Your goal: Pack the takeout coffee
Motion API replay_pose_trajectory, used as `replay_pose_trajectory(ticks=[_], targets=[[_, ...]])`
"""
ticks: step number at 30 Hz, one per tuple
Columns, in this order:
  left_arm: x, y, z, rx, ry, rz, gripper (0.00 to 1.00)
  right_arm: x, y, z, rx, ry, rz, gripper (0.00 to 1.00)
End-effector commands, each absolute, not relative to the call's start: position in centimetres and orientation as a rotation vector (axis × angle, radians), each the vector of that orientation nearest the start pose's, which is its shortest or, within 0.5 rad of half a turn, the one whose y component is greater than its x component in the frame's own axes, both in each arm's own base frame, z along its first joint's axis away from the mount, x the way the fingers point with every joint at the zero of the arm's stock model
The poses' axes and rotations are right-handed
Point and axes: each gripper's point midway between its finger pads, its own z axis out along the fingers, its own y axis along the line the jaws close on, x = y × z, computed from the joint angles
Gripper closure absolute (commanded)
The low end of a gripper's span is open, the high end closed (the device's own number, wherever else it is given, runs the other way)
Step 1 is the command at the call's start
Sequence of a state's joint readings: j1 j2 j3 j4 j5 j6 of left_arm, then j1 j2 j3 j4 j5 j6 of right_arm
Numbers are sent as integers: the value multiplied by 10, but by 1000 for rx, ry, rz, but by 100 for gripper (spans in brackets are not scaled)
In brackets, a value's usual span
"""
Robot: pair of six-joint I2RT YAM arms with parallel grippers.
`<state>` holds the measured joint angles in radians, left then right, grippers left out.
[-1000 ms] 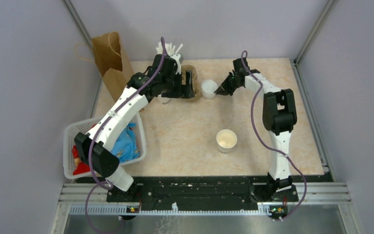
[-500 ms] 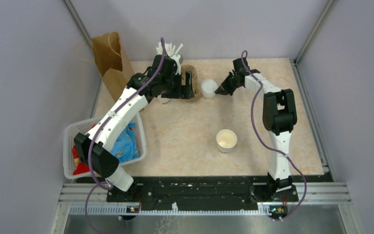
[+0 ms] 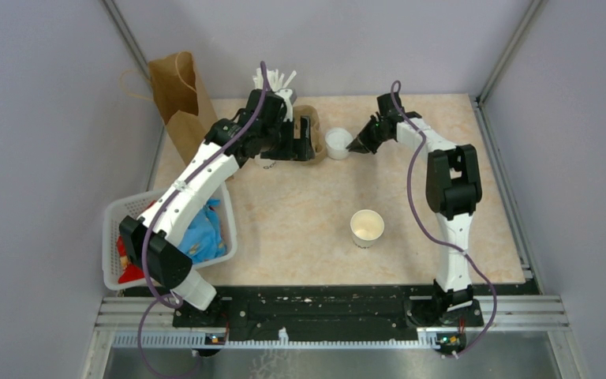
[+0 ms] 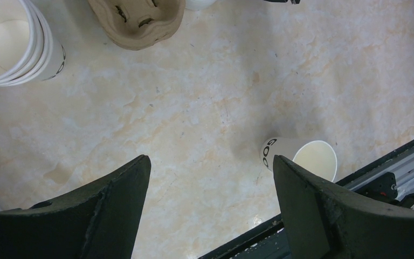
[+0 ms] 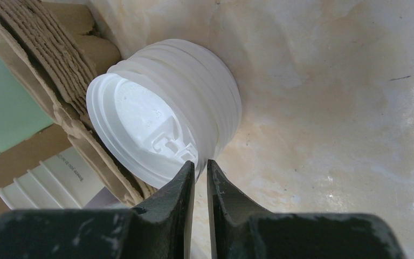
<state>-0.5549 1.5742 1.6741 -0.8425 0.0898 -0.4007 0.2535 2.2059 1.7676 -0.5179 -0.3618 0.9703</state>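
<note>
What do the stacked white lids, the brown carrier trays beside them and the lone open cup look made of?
The lids: likely thin moulded plastic; white, slightly translucent, smooth, with crisp embossed detail. The carrier trays: moulded paper pulp; brown, matte, with rough fibrous edges. The lone cup: paper, possibly coated inside; cream matte wall with dark printed lettering and a rolled rim.

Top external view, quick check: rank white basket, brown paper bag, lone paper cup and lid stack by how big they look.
1. white basket, even partly hidden
2. brown paper bag; it stands upright, nearer the camera, so it may look enlarged
3. lone paper cup
4. lid stack, only slightly smaller-looking than the cup
</note>
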Motion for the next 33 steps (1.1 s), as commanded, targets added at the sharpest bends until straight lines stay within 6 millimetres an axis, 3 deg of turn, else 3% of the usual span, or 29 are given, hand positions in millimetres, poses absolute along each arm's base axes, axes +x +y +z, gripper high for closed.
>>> replay_pose_trajectory(ticks=[1, 4, 9, 27, 33], targets=[[332, -242, 287, 233, 2307, -602, 10, 497, 234, 119, 737, 2508, 963, 85], [332, -241, 287, 231, 2309, -599, 10, 496, 234, 120, 734, 2509, 964, 75], [332, -242, 287, 232, 2307, -601, 10, 494, 235, 121, 739, 2509, 971, 74], [332, -242, 290, 232, 2302, -605, 10, 494, 236, 124, 749, 2503, 985, 100], [332, -243, 292, 228, 2303, -614, 10, 492, 238, 158, 730, 2455, 1034, 100]])
